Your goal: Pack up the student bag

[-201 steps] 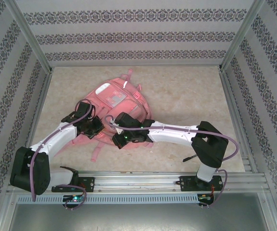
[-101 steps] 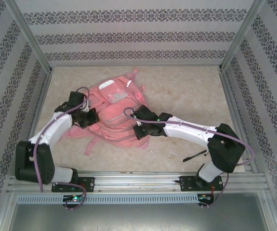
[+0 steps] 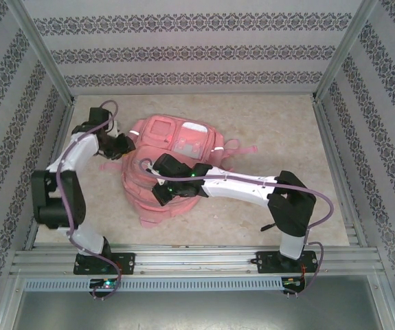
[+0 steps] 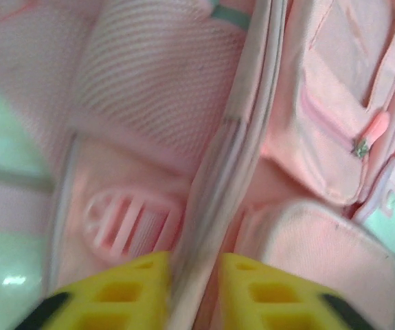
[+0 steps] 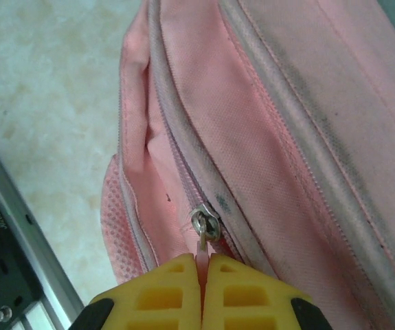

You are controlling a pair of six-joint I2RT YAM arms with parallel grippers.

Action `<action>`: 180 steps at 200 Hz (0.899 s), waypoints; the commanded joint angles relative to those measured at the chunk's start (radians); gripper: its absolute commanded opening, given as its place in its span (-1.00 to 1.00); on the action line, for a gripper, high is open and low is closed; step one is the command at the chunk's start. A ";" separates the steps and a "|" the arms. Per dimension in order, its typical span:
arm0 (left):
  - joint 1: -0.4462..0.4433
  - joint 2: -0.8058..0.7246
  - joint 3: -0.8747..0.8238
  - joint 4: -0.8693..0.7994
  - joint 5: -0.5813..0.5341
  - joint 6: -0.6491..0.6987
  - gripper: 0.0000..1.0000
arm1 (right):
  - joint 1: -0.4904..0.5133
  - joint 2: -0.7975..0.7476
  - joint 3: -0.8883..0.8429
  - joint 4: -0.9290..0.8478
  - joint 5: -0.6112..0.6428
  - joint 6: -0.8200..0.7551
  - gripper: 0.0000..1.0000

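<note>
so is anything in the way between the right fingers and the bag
No, nothing visible stands between them. In the right wrist view the right fingers are shut on the small zip pull of the student bag, so they are in contact with it.

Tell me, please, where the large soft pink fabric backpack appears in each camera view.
Top external: the large soft pink fabric backpack lies left of centre on the beige tabletop.
Left wrist: backpack close up, blurred, nearly edge to edge.
Right wrist: backpack at centre and right; the right gripper pinches its zip pull.
Shared landmark: the tabletop, upper left in the right wrist view.
</note>
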State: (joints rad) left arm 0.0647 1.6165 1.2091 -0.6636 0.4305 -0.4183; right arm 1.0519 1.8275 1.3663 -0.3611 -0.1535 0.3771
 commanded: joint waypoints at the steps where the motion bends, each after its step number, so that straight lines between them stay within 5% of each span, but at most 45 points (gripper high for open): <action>1: 0.021 -0.163 -0.118 -0.127 -0.122 -0.029 -0.23 | -0.002 0.015 0.037 0.027 -0.048 0.014 -1.00; 63: -0.075 -0.394 -0.408 0.054 0.003 -0.304 -0.22 | 0.014 0.017 -0.019 0.071 -0.088 0.032 -1.00; 113: -0.149 -0.393 -0.461 0.191 -0.100 -0.443 -0.27 | 0.045 0.038 -0.009 0.103 -0.089 0.049 -1.00; 139: -0.149 -0.394 -0.472 0.194 -0.148 -0.434 -0.51 | 0.059 0.039 -0.016 0.102 -0.081 0.050 -1.00; 153: -0.148 -0.380 -0.484 0.216 -0.150 -0.410 -1.00 | 0.062 0.031 -0.029 0.089 -0.073 0.045 -1.00; 180: -0.118 -0.347 -0.423 0.146 -0.193 -0.295 -1.00 | 0.062 -0.007 -0.063 -0.022 0.011 0.017 -1.00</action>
State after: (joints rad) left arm -0.0715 1.2419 0.7319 -0.5385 0.3046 -0.8101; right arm 1.0870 1.8690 1.3369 -0.3061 -0.1703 0.4194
